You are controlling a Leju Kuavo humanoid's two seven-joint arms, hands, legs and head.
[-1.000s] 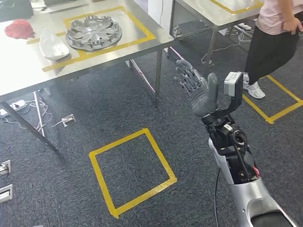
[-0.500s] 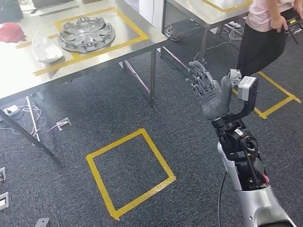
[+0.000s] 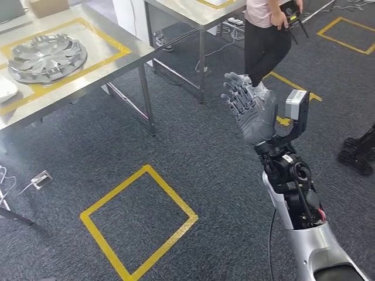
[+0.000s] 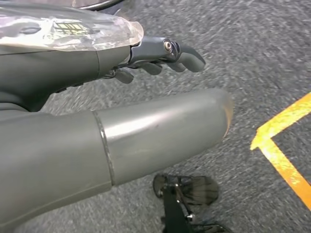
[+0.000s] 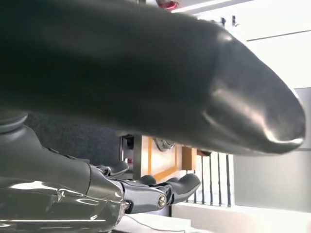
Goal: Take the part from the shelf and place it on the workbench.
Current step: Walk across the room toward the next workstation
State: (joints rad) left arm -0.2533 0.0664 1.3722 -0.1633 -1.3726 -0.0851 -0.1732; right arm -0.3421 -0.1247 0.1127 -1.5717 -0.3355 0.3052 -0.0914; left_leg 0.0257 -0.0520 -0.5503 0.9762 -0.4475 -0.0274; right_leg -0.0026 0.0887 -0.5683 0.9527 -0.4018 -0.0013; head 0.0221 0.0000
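Observation:
A silver wheel cover (image 3: 46, 57) lies inside a yellow tape outline on the steel workbench (image 3: 88, 82) at the upper left of the head view. My right hand (image 3: 252, 108) is raised over the carpet, well to the right of the bench, with its fingers spread and nothing in it. In the right wrist view the right hand (image 5: 110, 189) has straight fingers, and the taped workbench with the round silver part (image 5: 164, 144) stands far behind it. My left hand (image 4: 73, 73) hangs over the grey carpet, fingers extended and holding nothing.
A person (image 3: 265, 35) in dark trousers stands close behind my right hand, holding a controller. A second steel table (image 3: 194, 12) stands beside them. A yellow tape square (image 3: 137, 222) marks the carpet in front of me. Black stand feet (image 3: 358, 155) sit at the right edge.
The whole picture has slid left, so the camera has turned right. The bench now lies further left and the person nearer the middle. My right hand stays raised and spread.

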